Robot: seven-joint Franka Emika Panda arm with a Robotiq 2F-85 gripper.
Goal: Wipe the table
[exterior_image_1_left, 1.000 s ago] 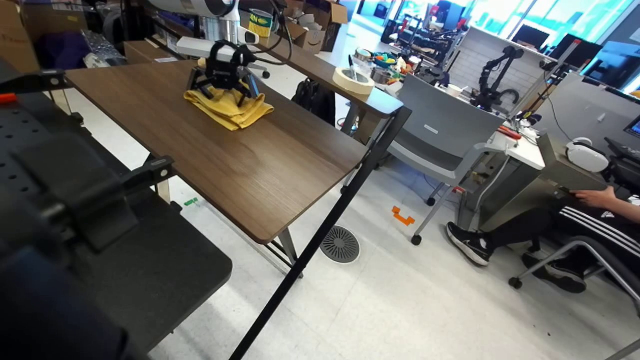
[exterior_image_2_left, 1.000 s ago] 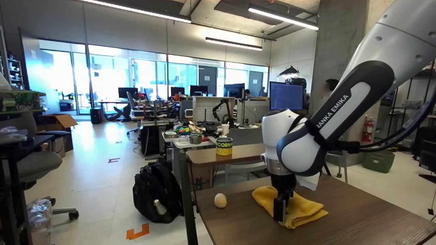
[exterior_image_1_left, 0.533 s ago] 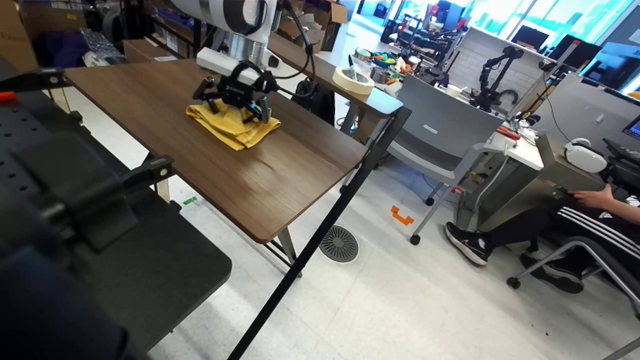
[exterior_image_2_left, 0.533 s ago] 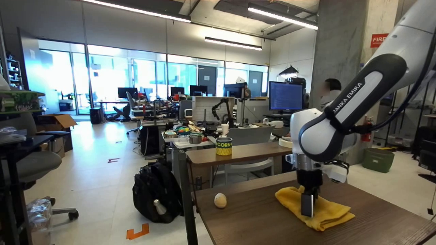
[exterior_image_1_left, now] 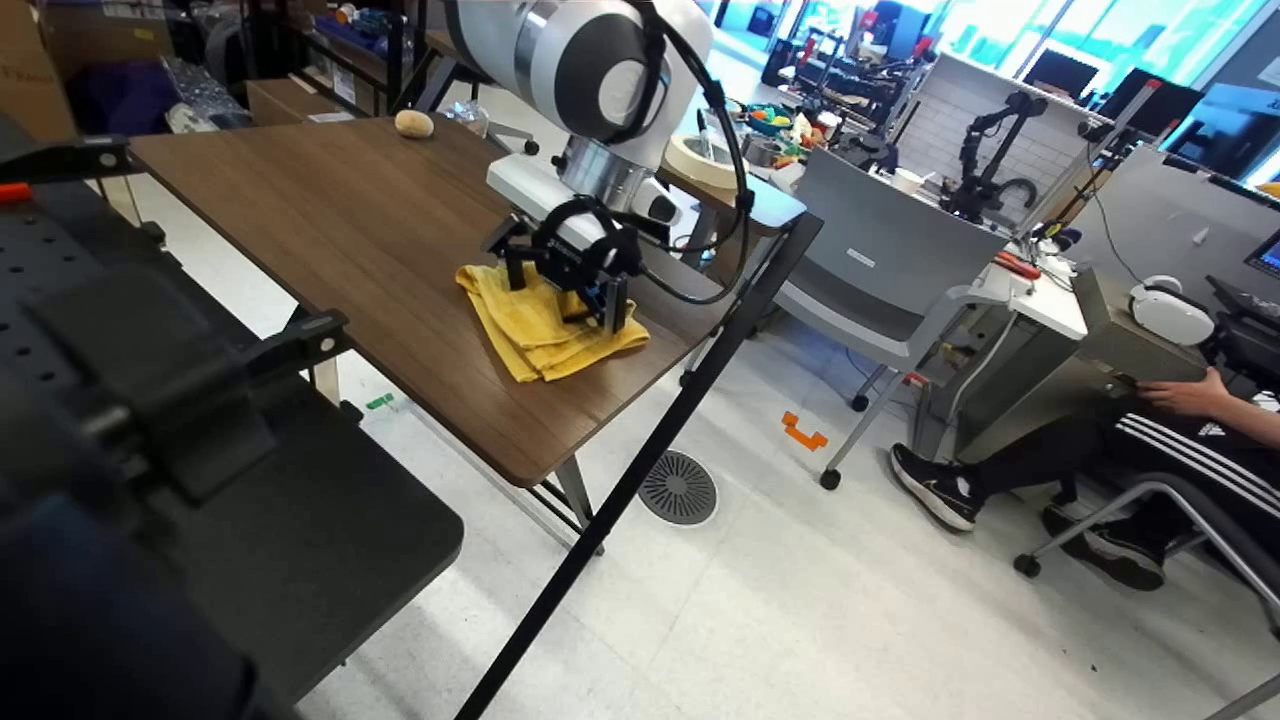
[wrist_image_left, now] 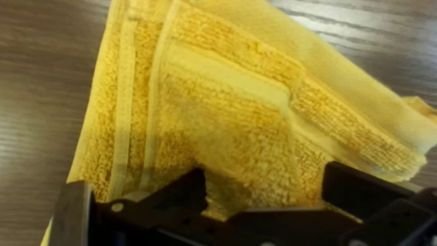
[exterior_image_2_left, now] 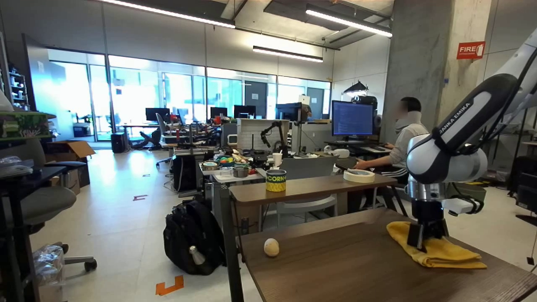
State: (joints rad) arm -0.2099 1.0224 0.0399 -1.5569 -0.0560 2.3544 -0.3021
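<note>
Yellow cloth (exterior_image_1_left: 545,345) is pretty near one short edge of the brown table (exterior_image_1_left: 350,220), with a long open stretch on its other side out to a pale egg-shaped thing (exterior_image_2_left: 271,247), well apart from it. Wrist view crops the cloth up top, and the gripper (exterior_image_1_left: 565,303) hides a bit of it too. Jaws are spread wide over the cloth, table right below both.
</note>
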